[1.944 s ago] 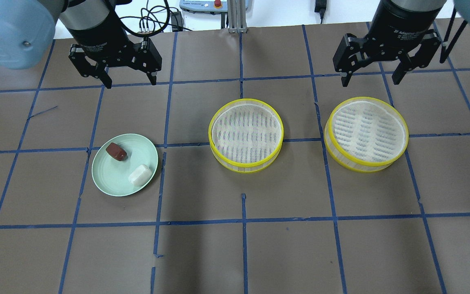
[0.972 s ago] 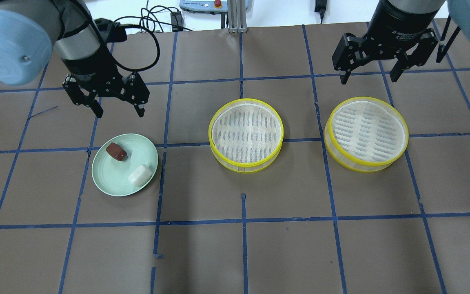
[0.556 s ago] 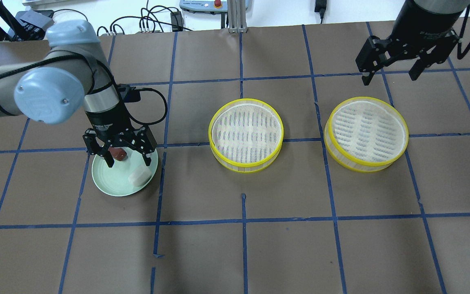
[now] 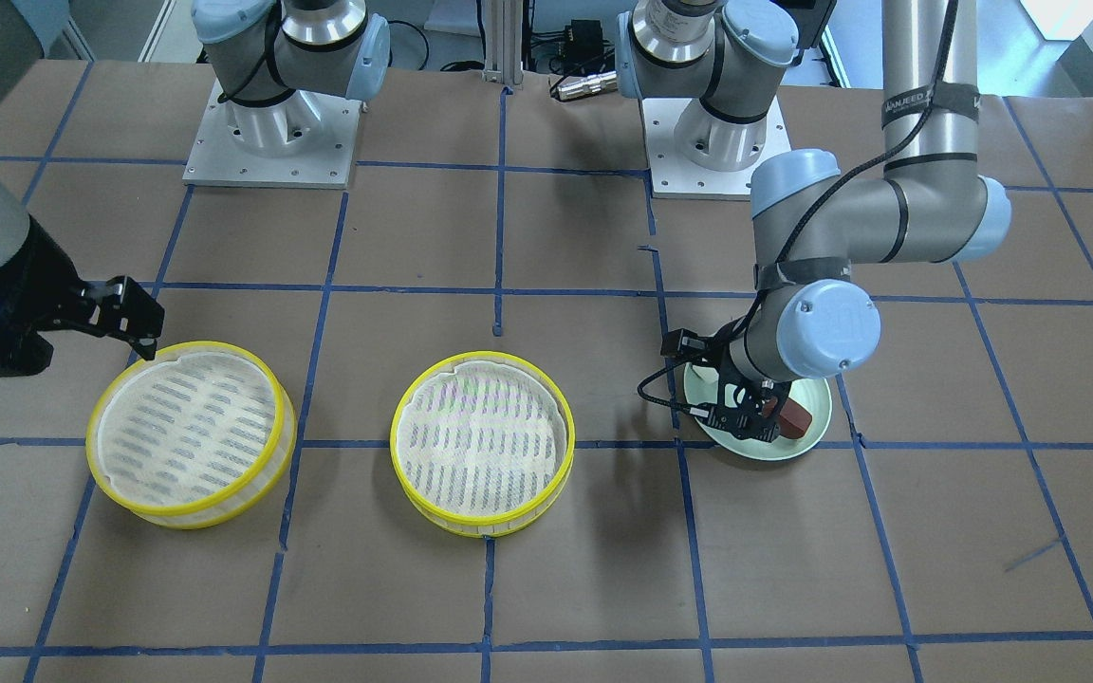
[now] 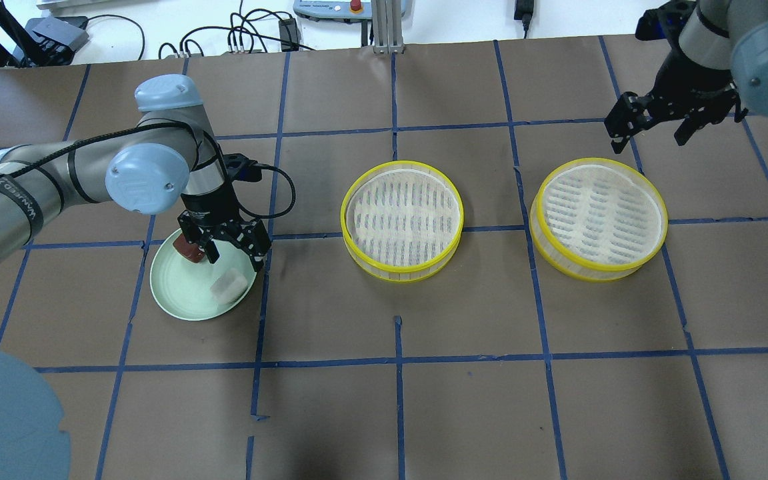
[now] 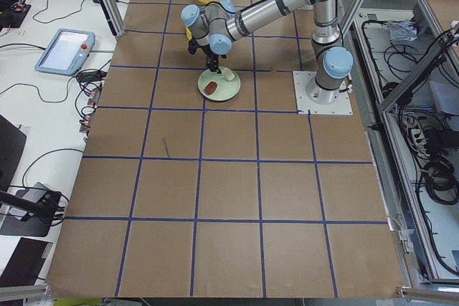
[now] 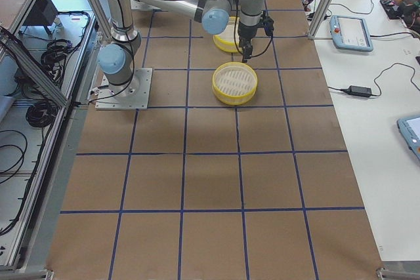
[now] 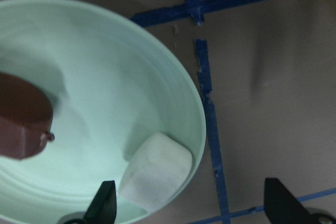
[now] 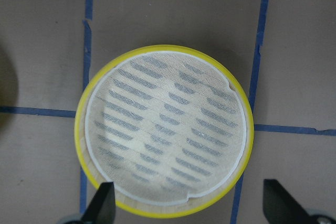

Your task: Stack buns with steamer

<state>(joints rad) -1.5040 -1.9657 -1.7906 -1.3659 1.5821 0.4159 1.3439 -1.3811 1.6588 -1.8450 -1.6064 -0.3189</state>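
1. two buns lie on the green plate (image 5: 174,297) at the left: the brown bun (image 5: 189,249) toward the back, the white bun (image 5: 227,287) by its right rim.
2. my left gripper (image 5: 236,257) hangs low over that rim, fingers spread wide, the white bun below and between them, not pinched.
3. the middle steamer (image 5: 401,270) and the right steamer (image 5: 597,272) sit well apart on the table (image 5: 464,400).
4. my right gripper (image 5: 649,143) hovers just behind the right steamer, fingers spread.

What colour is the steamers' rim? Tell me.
Bright yellow. The steamer rim shows best in the right wrist-mounted view.
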